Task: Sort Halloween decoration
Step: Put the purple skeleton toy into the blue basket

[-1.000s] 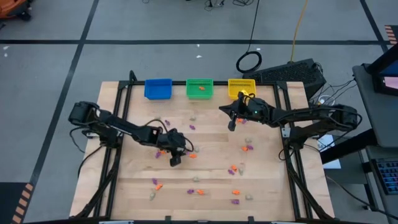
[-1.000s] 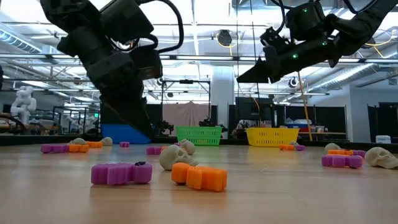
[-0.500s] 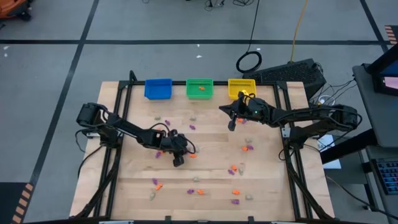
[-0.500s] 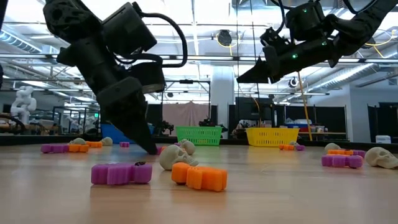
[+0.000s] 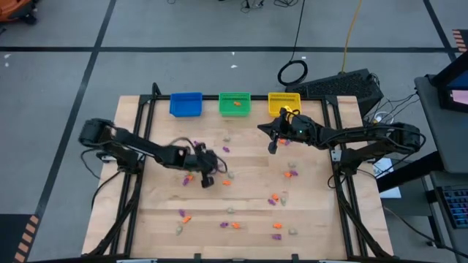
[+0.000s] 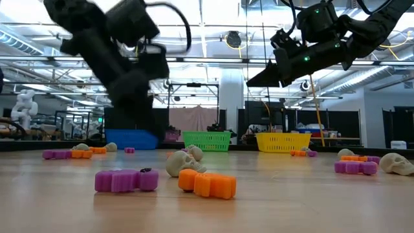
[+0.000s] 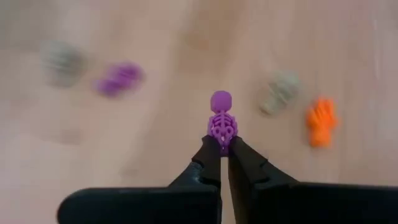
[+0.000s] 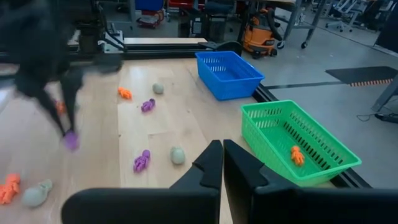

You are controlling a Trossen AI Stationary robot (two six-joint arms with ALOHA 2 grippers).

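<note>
Small purple, orange and pale trinkets lie scattered over the wooden table (image 5: pixel 241 204). In the low view, a purple one (image 6: pixel 126 180), an orange one (image 6: pixel 208 184) and a pale skull (image 6: pixel 178 163) lie nearest. My left gripper (image 5: pixel 207 180) hangs over the table's middle left, shut on a purple skeleton (image 7: pixel 221 119). My right gripper (image 5: pixel 272 148) hovers shut and empty at the far right, in front of the yellow bin (image 5: pixel 284 102). My left gripper pinches the purple skeleton's lower end (image 7: pixel 222 138) between its two fingertips (image 7: pixel 208 158). The fingers slant down from the table's left. The skeleton sticks out beyond the tips in line with the fingers, its round head (image 7: pixel 221 99) farthest out, lifted clear of the table.
A blue bin (image 5: pixel 186 104), a green bin (image 5: pixel 235 103) holding an orange trinket (image 8: pixel 297 155), and the yellow bin stand in a row at the table's far edge. A pale skull (image 7: pixel 280 92) and an orange figure (image 7: pixel 321 121) lie below the held skeleton.
My left gripper has dipped to the table among the trinkets, taken hold of the purple skeleton and come up again with it, drawing back a little toward the far edge. My right gripper has kept still.
</note>
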